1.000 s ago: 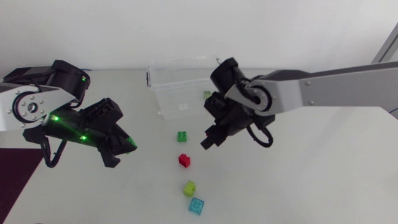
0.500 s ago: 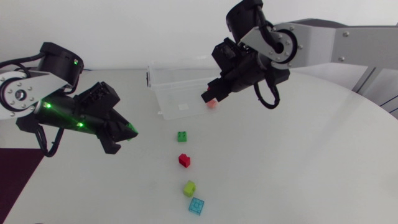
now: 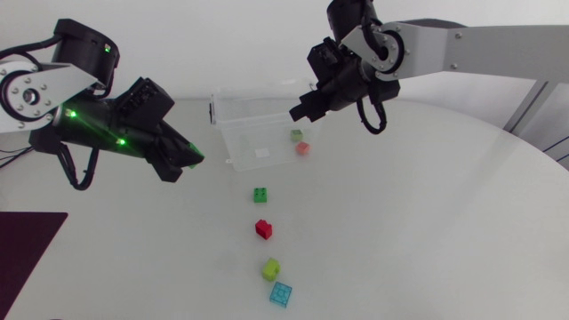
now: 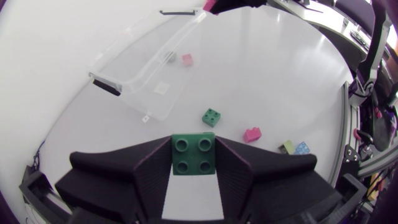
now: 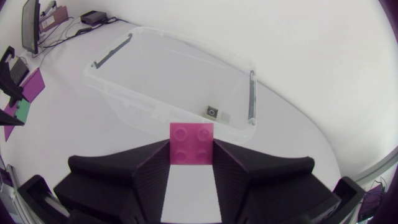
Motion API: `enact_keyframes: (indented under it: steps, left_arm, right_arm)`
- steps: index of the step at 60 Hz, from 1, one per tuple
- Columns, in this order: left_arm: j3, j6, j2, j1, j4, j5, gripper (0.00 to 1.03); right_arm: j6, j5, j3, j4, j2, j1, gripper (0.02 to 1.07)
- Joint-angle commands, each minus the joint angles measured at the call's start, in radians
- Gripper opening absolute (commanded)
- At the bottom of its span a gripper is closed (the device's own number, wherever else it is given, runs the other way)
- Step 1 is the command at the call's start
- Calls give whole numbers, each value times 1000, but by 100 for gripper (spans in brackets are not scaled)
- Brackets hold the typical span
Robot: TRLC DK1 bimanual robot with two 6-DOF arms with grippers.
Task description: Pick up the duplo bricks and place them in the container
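1. Head view: the left gripper (image 3: 184, 160) is seen to the left of the clear container (image 3: 240, 133), apart from it, with green lights showing along its arm.
2. In the left wrist view, a dark green brick (image 4: 194, 155) is gripped between the two black fingers (image 4: 151, 173). It is pressed from both sides, with its four studs turned to the camera.
3. Over to the right gripper (image 3: 300, 112), which is held over the container's right end. In the right wrist view, a pink brick (image 5: 191, 144) is clamped between its fingers, with the open container spread out ahead of it.
4. An olive brick (image 3: 296, 135) is seen lying in the container, close to the right-hand wall.
5. A salmon brick (image 3: 303, 148) is spotted just beside the olive one, right at that wall. It lies inside.
6. Four bricks are left out on the table in a loose line leading away from the container.
   - A bright green brick (image 3: 260, 195) is nearest the container.
   - A red brick (image 3: 264, 228) comes next.
   - A yellow-green brick (image 3: 271, 268) follows, with a light blue brick (image 3: 282, 294) just beside it.
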Motion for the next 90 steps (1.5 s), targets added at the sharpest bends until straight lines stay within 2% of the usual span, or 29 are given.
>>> enact_keyframes:
  steps: [1, 25, 73, 74, 76, 80, 83, 90]
  left_arm:
    - [56, -32, 34, 9, 16, 9, 30]
    - [167, -73, 131, 13, 54, 15, 30]
    - [211, -134, 191, 22, 154, 20, 30]
    - [213, -134, 191, 22, 154, 20, 30]
    - [217, -134, 192, 22, 154, 20, 30]
    - [220, -139, 192, 26, 154, 20, 30]
    - [222, -137, 192, 27, 154, 20, 30]
    - [228, -139, 194, 29, 154, 22, 30]
  right_arm:
    - [21, 1, 48, 16, 49, -9, 30]
    - [20, 1, 160, 28, 147, -35, 30]
    - [41, 63, 190, 189, 226, -34, 32]
    - [41, 69, 193, 189, 228, -34, 33]
    - [41, 75, 204, 189, 234, -31, 43]
    - [35, 86, 218, 186, 242, -26, 82]
    - [30, 96, 221, 189, 242, -21, 105]
    - [24, 110, 226, 184, 239, -12, 103]
